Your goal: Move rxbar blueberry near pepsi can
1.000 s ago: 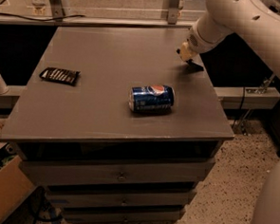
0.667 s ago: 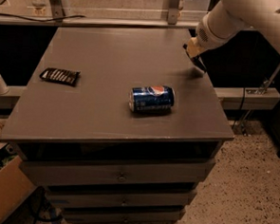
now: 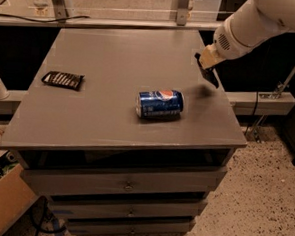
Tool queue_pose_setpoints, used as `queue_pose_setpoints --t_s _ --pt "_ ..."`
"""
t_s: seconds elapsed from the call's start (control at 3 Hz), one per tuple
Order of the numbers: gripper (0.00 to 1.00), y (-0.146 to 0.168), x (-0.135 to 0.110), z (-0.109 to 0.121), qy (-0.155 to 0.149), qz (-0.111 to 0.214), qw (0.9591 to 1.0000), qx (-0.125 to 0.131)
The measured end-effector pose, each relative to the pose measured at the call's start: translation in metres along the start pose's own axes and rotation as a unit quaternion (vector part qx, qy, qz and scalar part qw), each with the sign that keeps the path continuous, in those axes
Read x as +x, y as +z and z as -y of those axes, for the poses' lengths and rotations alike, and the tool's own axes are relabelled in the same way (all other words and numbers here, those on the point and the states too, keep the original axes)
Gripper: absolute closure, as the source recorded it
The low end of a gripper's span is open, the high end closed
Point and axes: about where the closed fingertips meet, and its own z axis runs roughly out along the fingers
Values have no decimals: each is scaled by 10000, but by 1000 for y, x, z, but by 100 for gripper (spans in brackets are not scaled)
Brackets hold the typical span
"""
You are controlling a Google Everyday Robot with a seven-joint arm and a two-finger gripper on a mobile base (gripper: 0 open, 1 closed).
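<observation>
- Camera view: my gripper (image 3: 207,61) hangs over the far right part of the grey table (image 3: 116,48), close to its right edge, at the end of my white arm (image 3: 253,26), which reaches in from the upper right corner.
- My pale fingers are closed on the rxbar blueberry (image 3: 210,77). It is a dark, flat bar that juts down and to the right out of my grip, tilted rather than level.
- Just below the bar a soft shadow (image 3: 204,91) falls on the tabletop, and the bar looks lifted off the surface.
- The pepsi can (image 3: 160,103) lies on its side on the table, down and to the picture's left of my hand and nearer the front edge. Its round logo faces up. It is apart from the bar, with bare tabletop between them.
- Much farther to the picture's left of my hand, near the table's left edge, a black-brown wrapper with pale stripes (image 3: 63,80) lies flat. It is well apart from the can.
- Under the tabletop, below my hand and the can, drawers (image 3: 128,185) are stacked.
- A cardboard box (image 3: 1,211) sits on the speckled floor (image 3: 263,197) at the lower left corner.
</observation>
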Motion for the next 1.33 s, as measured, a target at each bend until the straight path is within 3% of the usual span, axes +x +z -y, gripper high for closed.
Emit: queue_pose_setpoints --t_s 0.67,1.33 --pt "100 -16 28 -57 38 -141 9977 -668" --pt "100 -23 60 -75 84 -457 9947 -915"
